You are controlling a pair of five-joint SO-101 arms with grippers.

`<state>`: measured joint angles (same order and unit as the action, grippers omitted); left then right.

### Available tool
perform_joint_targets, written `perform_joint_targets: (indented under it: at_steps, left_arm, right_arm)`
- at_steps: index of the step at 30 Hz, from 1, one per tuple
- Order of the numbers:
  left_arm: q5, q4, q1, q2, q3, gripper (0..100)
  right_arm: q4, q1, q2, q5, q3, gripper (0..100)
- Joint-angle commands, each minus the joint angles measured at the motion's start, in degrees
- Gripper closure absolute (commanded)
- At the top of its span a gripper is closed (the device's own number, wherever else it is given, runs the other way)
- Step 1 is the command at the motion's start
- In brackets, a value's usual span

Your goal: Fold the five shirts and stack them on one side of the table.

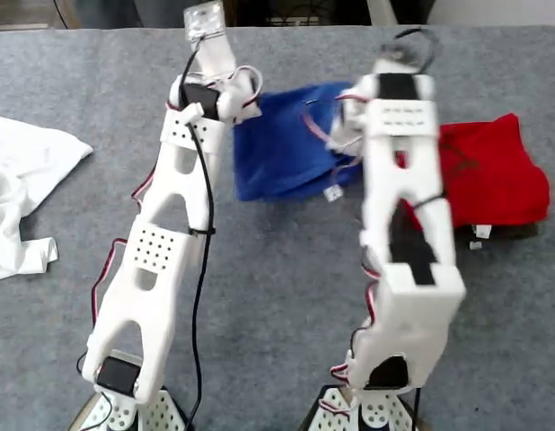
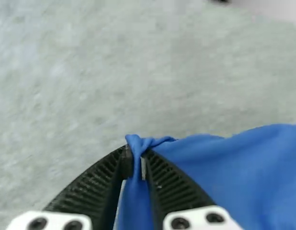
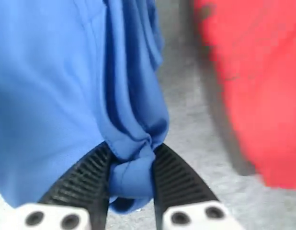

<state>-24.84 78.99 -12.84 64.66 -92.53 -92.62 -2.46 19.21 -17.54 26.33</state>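
The left claw [image 2: 137, 160] pinches one corner of the blue shirt [image 1: 279, 153], and the right claw [image 3: 131, 165] grips a bunched fold of it. The red shirt [image 1: 493, 171] is just beside it on the counter [image 1: 286, 269].

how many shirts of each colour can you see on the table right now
blue shirt: 1
red shirt: 1
white cloth: 1 heap, could be more than one shirt
dark cloth under the red shirt: 1
total: 4

Plain blue shirt [image 1: 282, 148], plain red shirt [image 1: 493, 171], white shirt [image 1: 22, 180], table [image 1: 286, 287] showing mottled grey, arms [image 1: 161, 251] showing white, fingers [image 2: 167, 178] showing ribbed black.
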Motion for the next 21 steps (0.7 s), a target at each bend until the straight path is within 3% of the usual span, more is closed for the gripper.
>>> perform_joint_targets:
  at_steps: [1, 10, 17, 21]
  left_arm:
    - [0.18, -4.48, -3.47, -5.89, -2.51, 97]
    - [0.35, -14.95, -15.16, -5.71, -0.92, 97]
    - [0.35, -32.53, -22.55, -5.8, 13.49, 97]
    - [0.18, -42.11, -24.57, -5.71, 20.09, 97]
  right_arm:
    - [-0.53, -6.15, -9.8, 3.52, 1.89, 98.5]
    - [-0.97, -25.58, -15.78, 13.63, 1.89, 98.5]
    - [0.7, -37.36, -15.25, 20.4, 1.36, 98.5]
    - [8.88, -40.97, -11.21, 21.98, -4.09, 98.4]
